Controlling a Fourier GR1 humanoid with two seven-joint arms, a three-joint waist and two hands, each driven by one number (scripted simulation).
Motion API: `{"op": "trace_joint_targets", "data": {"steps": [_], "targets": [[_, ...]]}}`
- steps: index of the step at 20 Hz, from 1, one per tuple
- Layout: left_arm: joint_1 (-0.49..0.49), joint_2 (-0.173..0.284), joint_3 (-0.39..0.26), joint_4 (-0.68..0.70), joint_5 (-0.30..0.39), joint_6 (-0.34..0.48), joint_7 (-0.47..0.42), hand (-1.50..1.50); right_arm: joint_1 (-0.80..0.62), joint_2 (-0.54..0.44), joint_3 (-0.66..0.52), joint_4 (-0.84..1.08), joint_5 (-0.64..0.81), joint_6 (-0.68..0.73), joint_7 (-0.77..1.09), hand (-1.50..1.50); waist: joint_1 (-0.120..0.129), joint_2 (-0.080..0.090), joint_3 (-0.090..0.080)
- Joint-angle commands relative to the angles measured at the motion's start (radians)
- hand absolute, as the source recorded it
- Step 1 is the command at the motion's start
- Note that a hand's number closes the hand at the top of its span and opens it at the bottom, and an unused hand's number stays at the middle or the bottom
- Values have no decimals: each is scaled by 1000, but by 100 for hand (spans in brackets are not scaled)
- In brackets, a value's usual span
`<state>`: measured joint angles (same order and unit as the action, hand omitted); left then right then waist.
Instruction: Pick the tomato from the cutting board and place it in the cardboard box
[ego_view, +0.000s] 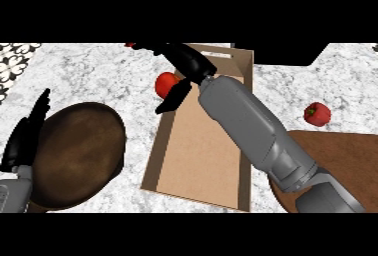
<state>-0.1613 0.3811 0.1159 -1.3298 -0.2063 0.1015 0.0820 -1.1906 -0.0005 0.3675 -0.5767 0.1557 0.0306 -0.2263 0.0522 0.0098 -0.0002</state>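
The right robot hand (184, 62) is reached across the box (199, 150) toward eleven o'clock, its thumb pointed down and its fingers spread; nothing is seen to be held in it. A tomato (166, 84) is seen just beside the thumb, at the box's left wall, partly hidden by it; whether it lies inside or just outside that wall cannot be told. A second red fruit (317, 113) is found on the desk (96, 70) at three o'clock, just beyond the board (339, 150), which shows at four o'clock. The left robot hand (26, 135) is rested at nine o'clock, fingers straight and up, beside a dark plate (74, 155). The tomato is judged light, smooth, round and apt to roll or slip; it is best taken across its widest part, from opposite sides; bruising is to be avoided.
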Motion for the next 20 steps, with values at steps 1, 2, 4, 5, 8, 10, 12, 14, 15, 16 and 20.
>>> {"op": "trace_joint_targets", "data": {"steps": [1, 2, 4, 5, 8, 10, 12, 14, 15, 16, 20], "targets": [[1, 29, 31, 53, 7, -19, -61, 0, -17, 0, -41, 29, -86, -71, -81, -150, 0, 5, -1], [28, 12, 25, 32, 2, -5, -54, 0, 3, 0, -89, 30, -84, -57, -107, -150, -19, 0, 0], [34, 21, 30, -19, 22, -29, 5, 0, -29, -3, -171, 43, -131, -36, -85, -150, -21, -4, 1], [-3, 0, 20, 21, -5, 5, -7, 0, -42, 0, -160, 41, -164, -53, -60, -150, -21, -2, 0], [24, 2, 26, 34, -6, 2, -38, 0, -20, -121, -249, 66, -200, 90, -165, -150, -33, -1, 0], [71, 9, 26, -42, -2, -9, -32, 0, -48, -135, -285, 106, -221, 131, -153, -150, -22, -3, 0], [-6, -15, 25, 41, -24, 23, -27, 0, -38, -159, -297, 150, -215, 165, -195, -150, -32, 0, 0], [32, -11, 30, 40, -14, 10, -66, 0, -45, -247, -333, 192, -234, 230, -212, -150, -23, 3, 0], [90, -23, 16, -44, -11, 8, -26, 0, -31, -290, -340, 199, -234, 245, -205, -150, -17, -1, 1], [-2, 6, 36, 1, -6, -7, -15, 0, -43, -294, -339, 224, -217, 229, -222, -150, -23, 3, 1], [51, -16, 24, -41, -9, -4, 0, 0, -16, -407, -364, 280, -213, 312, -286, -150, -16, 4, 1]]}}
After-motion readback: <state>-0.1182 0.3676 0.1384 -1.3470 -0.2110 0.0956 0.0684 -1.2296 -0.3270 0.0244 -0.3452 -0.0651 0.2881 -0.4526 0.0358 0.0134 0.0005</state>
